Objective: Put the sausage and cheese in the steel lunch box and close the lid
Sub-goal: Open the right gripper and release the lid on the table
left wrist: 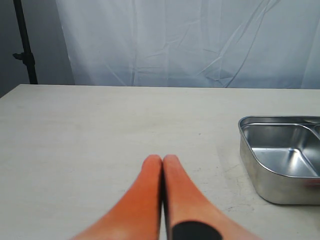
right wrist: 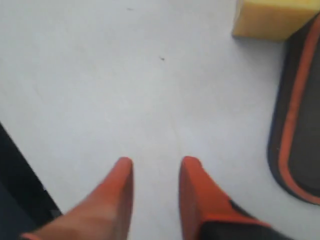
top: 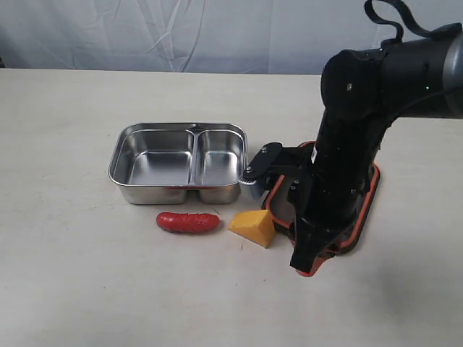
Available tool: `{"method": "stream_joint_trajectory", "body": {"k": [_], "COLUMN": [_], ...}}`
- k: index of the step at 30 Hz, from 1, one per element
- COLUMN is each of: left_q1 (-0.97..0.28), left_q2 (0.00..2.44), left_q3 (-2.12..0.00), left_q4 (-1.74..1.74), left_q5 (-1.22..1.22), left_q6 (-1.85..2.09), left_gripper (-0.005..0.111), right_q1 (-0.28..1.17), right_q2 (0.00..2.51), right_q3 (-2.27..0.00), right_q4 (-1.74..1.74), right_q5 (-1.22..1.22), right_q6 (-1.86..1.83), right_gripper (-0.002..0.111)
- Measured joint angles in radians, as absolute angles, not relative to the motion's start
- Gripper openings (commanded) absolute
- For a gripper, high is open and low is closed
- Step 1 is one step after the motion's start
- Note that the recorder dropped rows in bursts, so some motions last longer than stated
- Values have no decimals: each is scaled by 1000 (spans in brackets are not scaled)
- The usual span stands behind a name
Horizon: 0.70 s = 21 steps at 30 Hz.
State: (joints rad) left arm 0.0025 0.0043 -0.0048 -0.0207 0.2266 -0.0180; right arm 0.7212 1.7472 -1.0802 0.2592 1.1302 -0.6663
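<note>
Over the pale table point(top: 72, 289), before a white curtain point(left wrist: 175, 45), left gripper point(left wrist: 162, 159) closed, empty; right gripper point(right wrist: 155, 165) parted, empty.

Pale off-white table point(top: 72, 289), matte, few faint scuffs. Directly on it, L to R: steel lunch box point(top: 152, 194), open side up, 2 compartments w/ divider. Sausage point(top: 188, 222) just in front of box, lying parallel to its front wall, not touching. Cheese point(top: 253, 226) beside sausage's right end, small gap btwn. Lid point(top: 369, 199) flat on table right of cheese, orange rim showing, mostly hidden; contact w/ cheese unclear.
</note>
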Motion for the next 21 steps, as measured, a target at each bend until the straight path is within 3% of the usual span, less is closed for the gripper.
{"method": "stream_joint_trajectory", "body": {"k": [9,21], "left_q1": [2,2], "left_q2": [4,4], "left_q3": [-5,-5], "left_q4": [10,-560], "left_q5": [212,-187], "left_q6": [-22,-151], "left_gripper": [0,0], "right_q1": [721,721], "right_q2": [1688,1511], "right_q3": [-1080,-1080], "right_q4": [412,532], "right_q5": [1210,1210], "right_q6": [-648,-647], "right_gripper": [0,0]}}
